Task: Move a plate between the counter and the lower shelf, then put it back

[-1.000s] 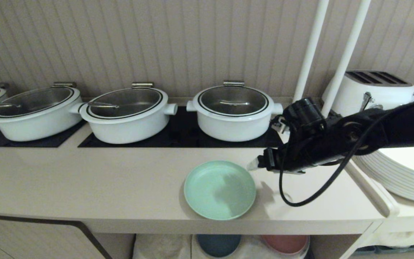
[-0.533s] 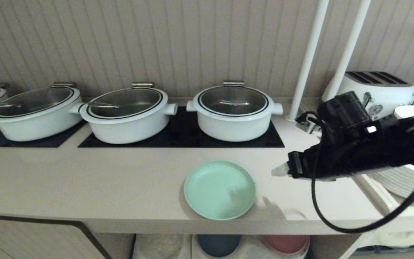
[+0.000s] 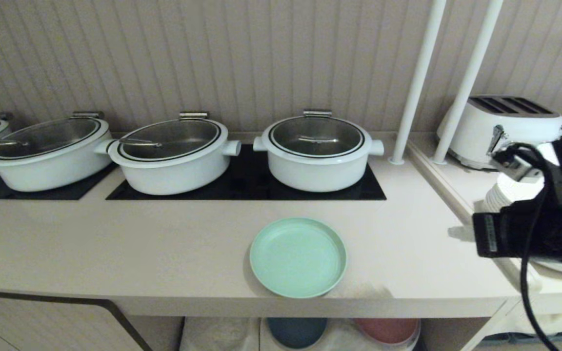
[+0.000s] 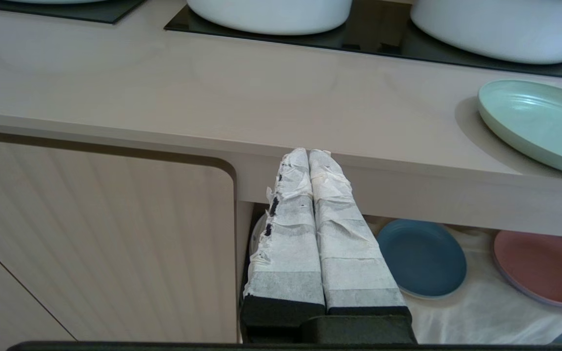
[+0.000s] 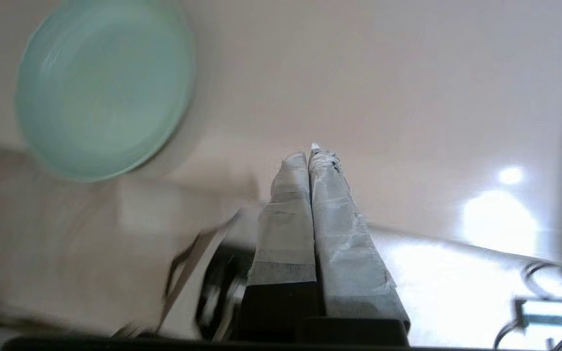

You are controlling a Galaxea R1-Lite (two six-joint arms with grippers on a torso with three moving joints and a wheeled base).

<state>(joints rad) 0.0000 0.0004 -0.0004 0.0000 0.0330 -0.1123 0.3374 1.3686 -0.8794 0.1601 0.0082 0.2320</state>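
Now the right gripper (image 5: pixel 310 153) has snapped its taped fingers together on nothing and pulled back from the plate (image 3: pixel 298 257) toward the side ledge. That plate lies free near the counter (image 3: pixel 115 243) front edge, above the lower shelf (image 4: pixel 481 312), so the return looks done. Below the counter's edge, the left gripper (image 4: pixel 309 155) sits parked, closed and empty.

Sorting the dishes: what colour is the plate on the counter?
Mint green; the plate shows best in the head view.
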